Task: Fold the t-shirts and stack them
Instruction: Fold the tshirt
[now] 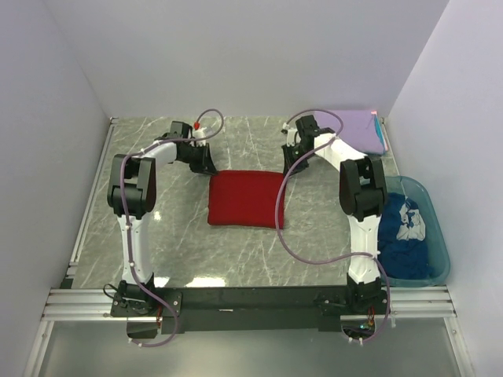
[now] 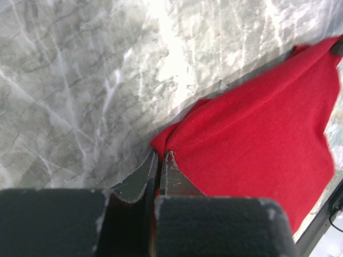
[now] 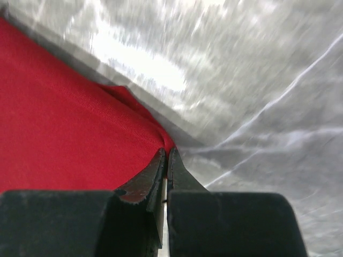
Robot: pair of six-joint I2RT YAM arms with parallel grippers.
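The red t-shirt (image 1: 245, 198) lies as a folded rectangle in the middle of the table. My left gripper (image 1: 207, 162) is shut on its far left corner; the left wrist view shows the red cloth (image 2: 257, 134) pinched at the closed tips of that gripper (image 2: 162, 153). My right gripper (image 1: 290, 159) is shut on the far right corner, with the red cloth (image 3: 64, 134) caught between the tips of that gripper (image 3: 166, 151). A folded lavender t-shirt (image 1: 361, 129) lies at the back right. The dark blue t-shirt with white print (image 1: 402, 236) sits crumpled in the tub.
The translucent teal tub (image 1: 437, 236) stands at the right edge of the marble table (image 1: 181, 236). White walls close in the back and both sides. Cables loop from both arms over the table, one crossing the red shirt's right edge.
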